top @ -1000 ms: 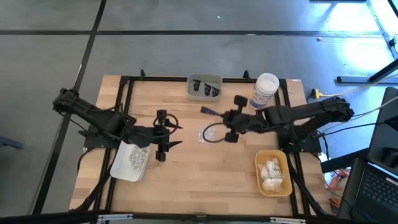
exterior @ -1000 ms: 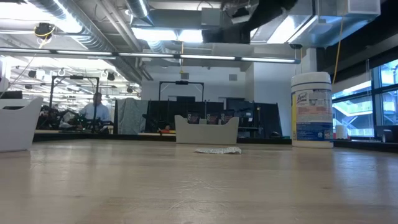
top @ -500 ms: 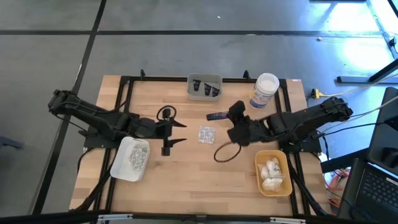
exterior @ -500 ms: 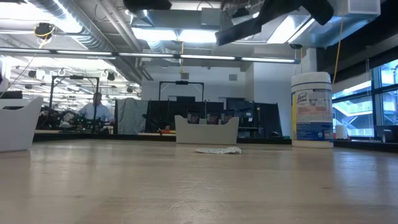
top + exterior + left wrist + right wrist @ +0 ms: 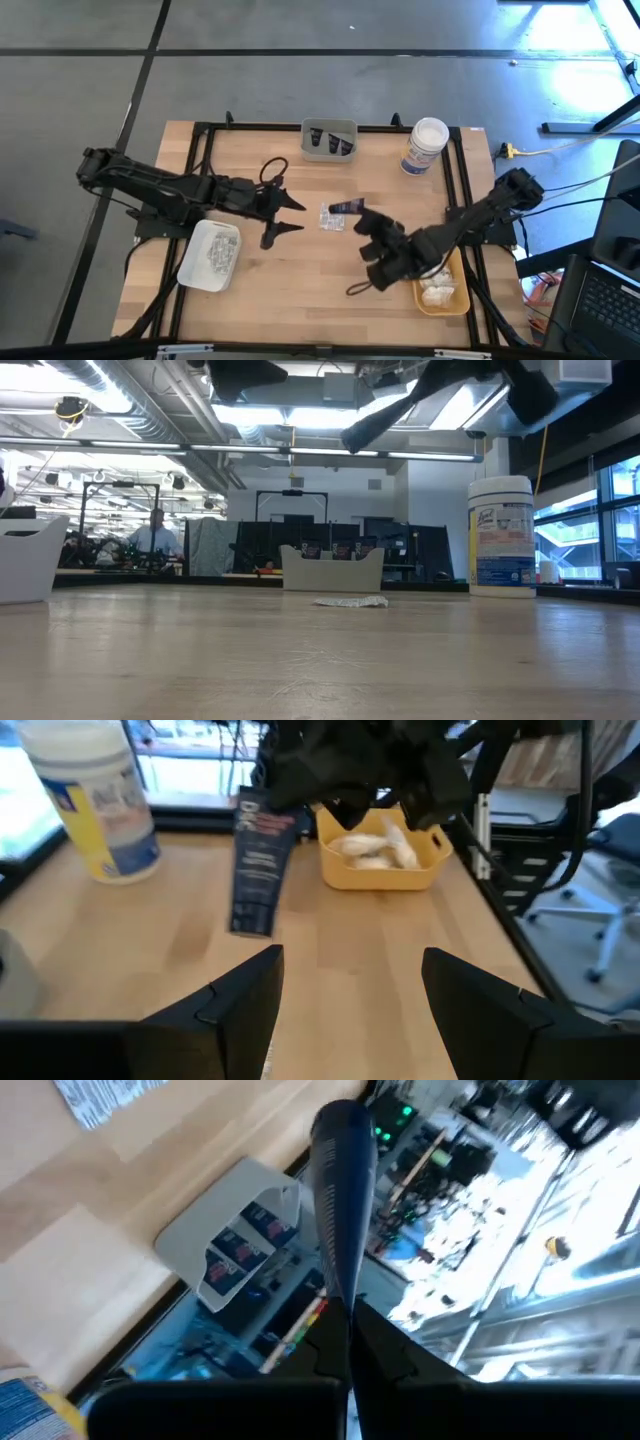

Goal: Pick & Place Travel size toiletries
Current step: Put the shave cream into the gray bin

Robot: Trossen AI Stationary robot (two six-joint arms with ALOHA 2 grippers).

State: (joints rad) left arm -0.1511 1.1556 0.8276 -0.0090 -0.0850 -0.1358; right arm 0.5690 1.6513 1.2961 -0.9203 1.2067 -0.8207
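Since half a second ago, the right arm has swung toward the near side of the table, and the dark tube it carries has come along, passing above the silvery packet.

Nearest to me, the right gripper (image 5: 362, 212) hangs above the table beside the yellow tray (image 5: 452, 297), which holds white puffy bundles (image 5: 436, 278). Its fingers are pressed together on 1 end of the dark tube (image 5: 346, 207), and the rest of the tube sticks out past them; it is held in the air, not touching the wood.

On the other near side stands the white tray (image 5: 192, 268) with more small packets inside.

In the middle, the silvery packet (image 5: 330, 217) lies flat on the table (image 5: 300, 270). The left gripper (image 5: 282, 215) hovers just beside it, with its 2 fingers spread wide and nothing between them.

At the far edge sits the grey tray (image 5: 329, 127) with dark tubes inside, and the white jar (image 5: 426, 146) with the blue label stands near it.
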